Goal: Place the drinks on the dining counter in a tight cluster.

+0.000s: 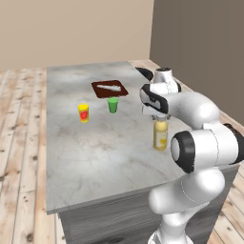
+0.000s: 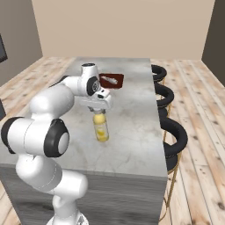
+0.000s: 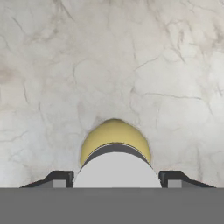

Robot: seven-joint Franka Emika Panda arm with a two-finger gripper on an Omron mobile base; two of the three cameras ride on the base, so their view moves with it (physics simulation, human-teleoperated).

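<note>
Marble ran wide and grey-veined under your arm, the dining counter [image 1: 95, 157] standing on a plank floor with black stools [image 2: 169, 99] along one long side. Your gripper [image 2: 100, 110] pointed straight down over the yellow bottle [image 2: 101, 127], and in the hand view its two dark fingertips [image 3: 59, 179] stood either side of the grey cap [image 3: 116, 168], partly open with the cap between them. You could read that as a hold on the neck, since both base views showed the hand sitting right on the bottle's top, though whether the pads actually pressed the cap cannot be told. The bottle stood upright, its base at or just above the marble near the middle of the counter's width; contact with the top was not clear. Further out, well apart from it, stood a green cup [image 1: 113, 105] and a yellow cup with a red mark [image 1: 84, 113], and beyond them a dark brown board [image 1: 110, 88] with something pale on it. As for progress, you had three drinks on the island, the bottle and the two cups, not yet clustered. Neither cup stood beside the bottle, so by my judgement the clustering was barely begun, with the drinks still to be set close together.
</note>
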